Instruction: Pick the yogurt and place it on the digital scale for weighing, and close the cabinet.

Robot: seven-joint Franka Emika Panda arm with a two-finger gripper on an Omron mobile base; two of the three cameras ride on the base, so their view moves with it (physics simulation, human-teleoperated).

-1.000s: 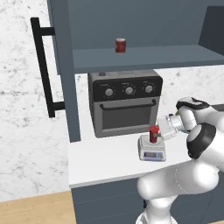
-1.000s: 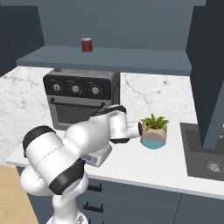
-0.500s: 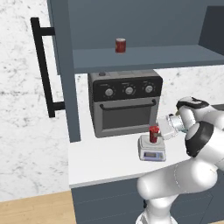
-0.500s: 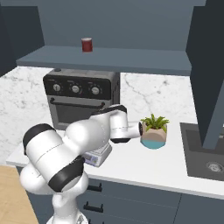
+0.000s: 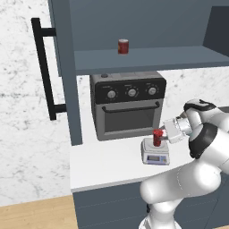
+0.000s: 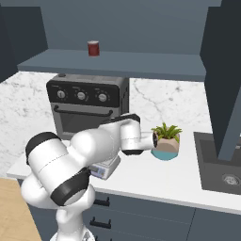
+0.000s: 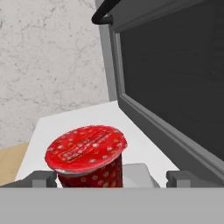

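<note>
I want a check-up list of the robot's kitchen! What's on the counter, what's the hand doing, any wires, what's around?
Surface: white counter, marble wall behind.
Job's things: yogurt stands upright on the digital scale; cabinet door hangs open, its black handle facing out.
Clutter: red can on the cabinet shelf; toaster oven behind the scale; potted plant to its right.
End effector: at the yogurt, one finger on each side of the cup; cannot tell whether they are still pressing it.
Cables: nothing seen.
Surroundings: sink at the right, drawers under the counter, wood floor.
</note>
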